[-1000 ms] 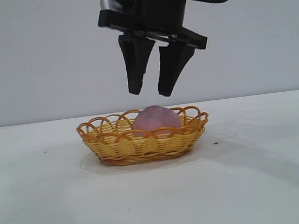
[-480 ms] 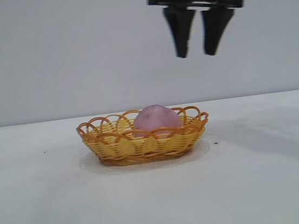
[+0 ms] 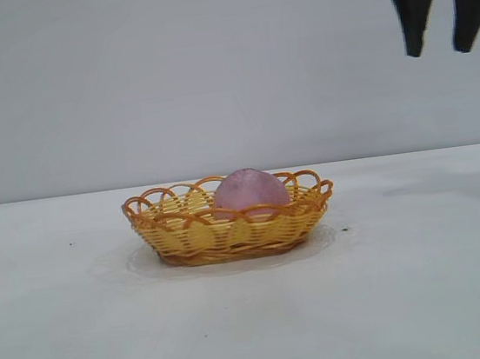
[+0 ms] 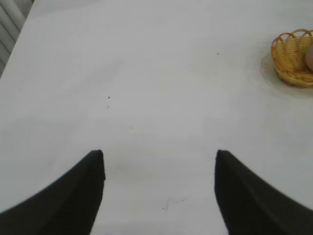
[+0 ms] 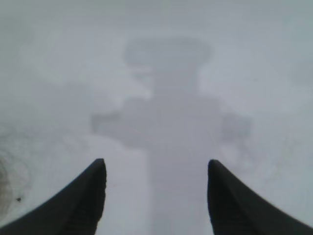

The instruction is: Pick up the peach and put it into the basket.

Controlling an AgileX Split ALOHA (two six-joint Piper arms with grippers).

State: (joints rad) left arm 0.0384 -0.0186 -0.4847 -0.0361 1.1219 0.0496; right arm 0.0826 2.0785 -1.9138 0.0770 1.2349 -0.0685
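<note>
The peach (image 3: pixel 250 189) sits inside the basket (image 3: pixel 229 231), right of the basket's centre in the exterior view, with its top showing above the scalloped rim. The basket rests on the white table (image 3: pixel 410 281).

You will find the right hand (image 3: pixel 440 43) high above the table, well apart from the basket and off to the right. Its fingers (image 3: pixel 414 22) stand apart and hold nothing.

The left hand (image 4: pixel 159 159) also stands open and empty over bare table, with the basket far off to one side.
</note>
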